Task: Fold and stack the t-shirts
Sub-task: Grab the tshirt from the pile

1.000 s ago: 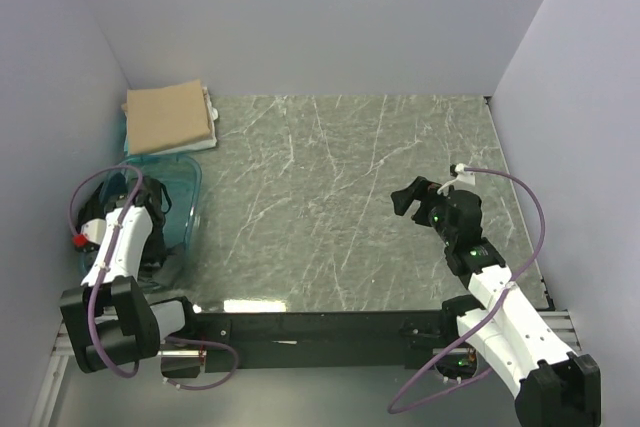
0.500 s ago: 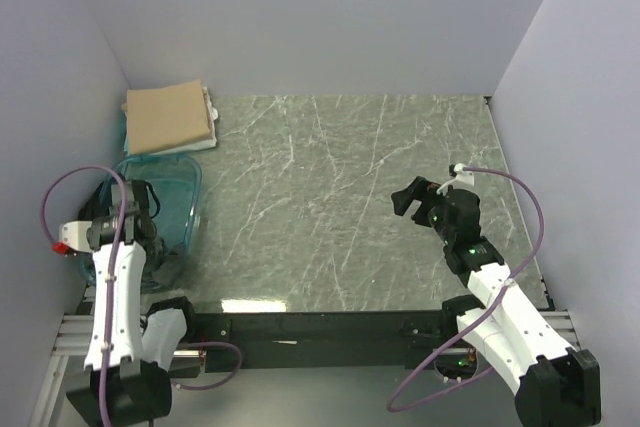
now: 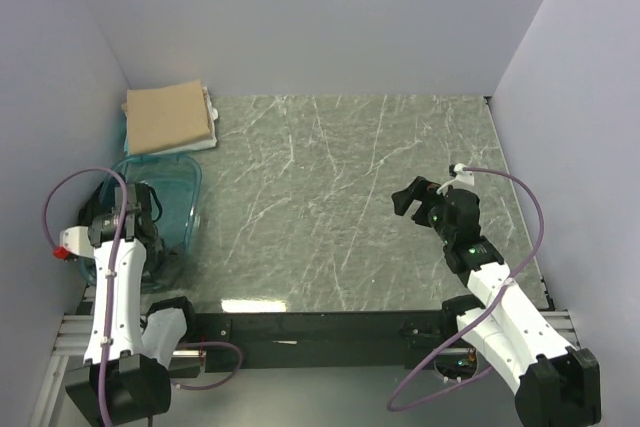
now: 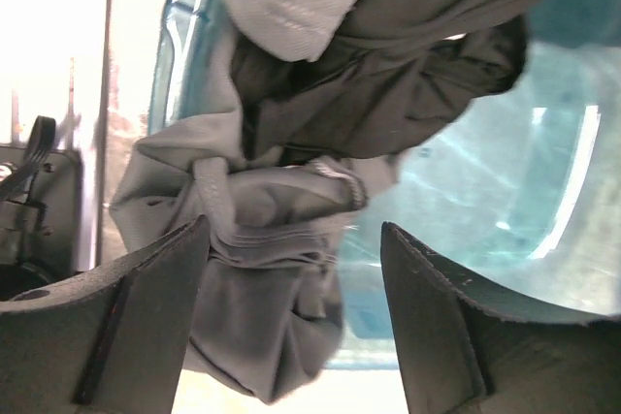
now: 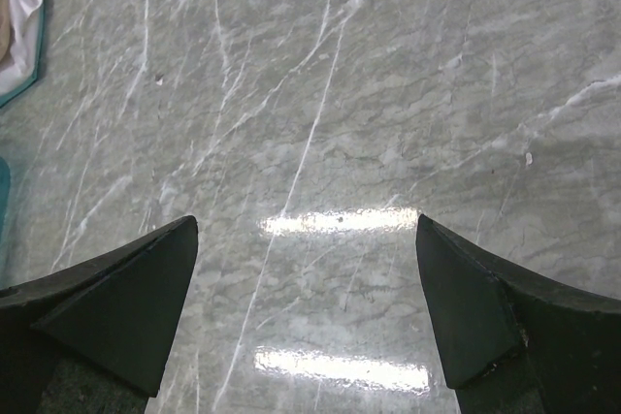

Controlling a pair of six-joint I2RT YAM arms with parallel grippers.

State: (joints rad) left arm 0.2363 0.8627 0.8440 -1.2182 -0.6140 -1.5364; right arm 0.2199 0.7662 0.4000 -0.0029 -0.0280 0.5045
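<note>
— Where do we find the folded shirt (image 3: 168,117)?
— In the far left corner of the table (image 3: 350,197). Just in front of it, along the left edge, we see the tub (image 3: 187,179).
— And in the tub?
— Crumpled shirts (image 4: 291,143), spilling over its near rim. The left gripper (image 4: 293,239) hangs above them; the right gripper (image 3: 408,199) is near the right edge, well apart.

The left arm (image 3: 112,292) has changed pose. A second ago it lay folded low, with its elbow doubled back by the near-left corner. Half a second ago it had unfolded and ran in one line from its base toward the tub (image 3: 197,187). Since then it has shifted only slightly, and the left gripper (image 3: 140,222) is a touch nearer the base. The purple cable (image 3: 46,215) now loops out wide to the left instead of draping round the folded elbow.
</note>
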